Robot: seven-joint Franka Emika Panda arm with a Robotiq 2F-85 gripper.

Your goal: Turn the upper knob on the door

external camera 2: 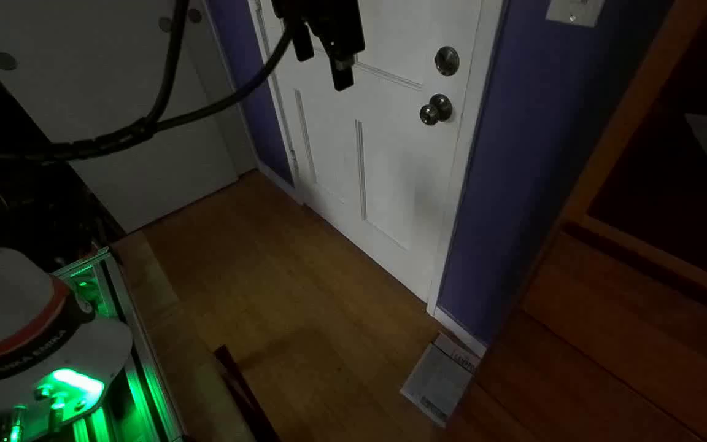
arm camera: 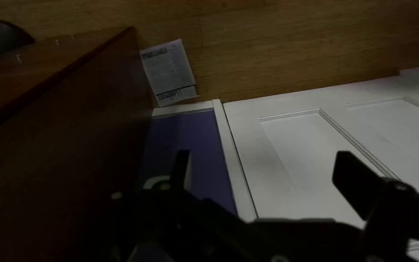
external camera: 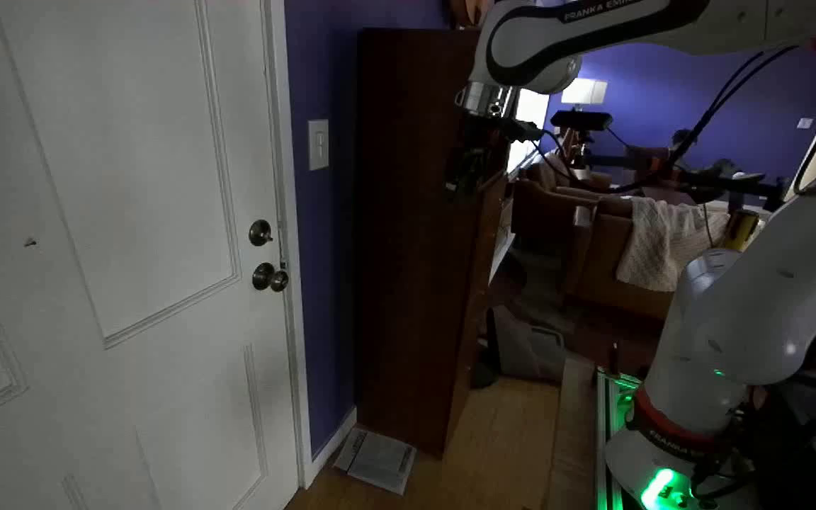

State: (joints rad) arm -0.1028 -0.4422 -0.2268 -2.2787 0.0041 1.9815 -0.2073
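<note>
The upper knob is a small round silvery deadbolt turn on the white panelled door point(external camera: 153, 177), above a larger round knob point(external camera: 270, 277). It shows in both exterior views point(external camera: 260, 232) point(external camera 2: 447, 61). The door also fills the right of the wrist view point(arm camera: 304, 138), where neither knob shows. My gripper point(external camera: 461, 185) points down, apart from the door, in front of the brown cabinet's side in an exterior view. It also hangs at the top of an exterior view point(external camera 2: 324, 70), left of the knob there. In the wrist view its fingers point(arm camera: 262, 163) are wide apart with nothing between them.
A tall brown cabinet point(external camera: 408, 248) stands beside the purple wall point(external camera: 323, 283) and close to the gripper; it fills the left of the wrist view point(arm camera: 86, 145). A light switch point(external camera: 318, 144) is right of the door. A newspaper point(external camera 2: 439, 380) lies on the floor. A cable point(external camera 2: 224, 107) hangs from the arm.
</note>
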